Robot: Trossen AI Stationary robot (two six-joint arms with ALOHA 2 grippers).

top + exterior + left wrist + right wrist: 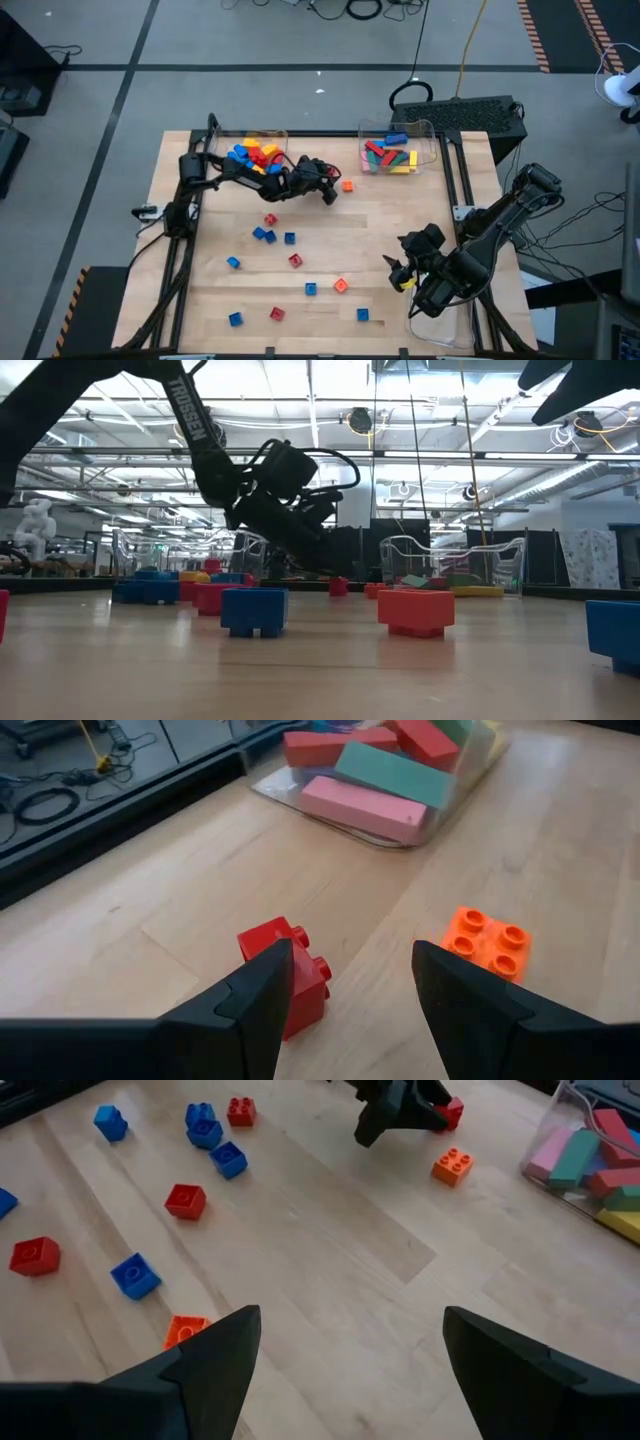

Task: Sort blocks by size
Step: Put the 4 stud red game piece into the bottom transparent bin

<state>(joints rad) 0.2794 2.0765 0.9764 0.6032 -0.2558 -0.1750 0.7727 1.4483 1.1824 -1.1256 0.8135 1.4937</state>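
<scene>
The left gripper is low over the pale wooden table, between the two clear plastic trays, and its jaws stand apart with nothing between them. In the left wrist view a small red studded plastic brick lies on its side just beside one dark finger, its studs facing sideways toward the gap; whether it touches the finger cannot be told. Near the other finger sits a small orange four-stud plastic brick, upright with studs facing up, apart from the gripper.

Beyond them is the clear plastic tray of long bars, near the table's far edge on the right arm's side. A pink bar, a teal bar and a red bar lie flat in it, roughly parallel, with their long axes running across the tray. The other clear tray, on the left arm's side, holds a heap of mid-sized blue, yellow, red and orange bricks.

Small blue, red and orange cubes lie scattered over the middle and near part of the table, mostly studs down, some close together.

The right gripper hangs above the near right part of the table, jaws spread wide and empty
</scene>
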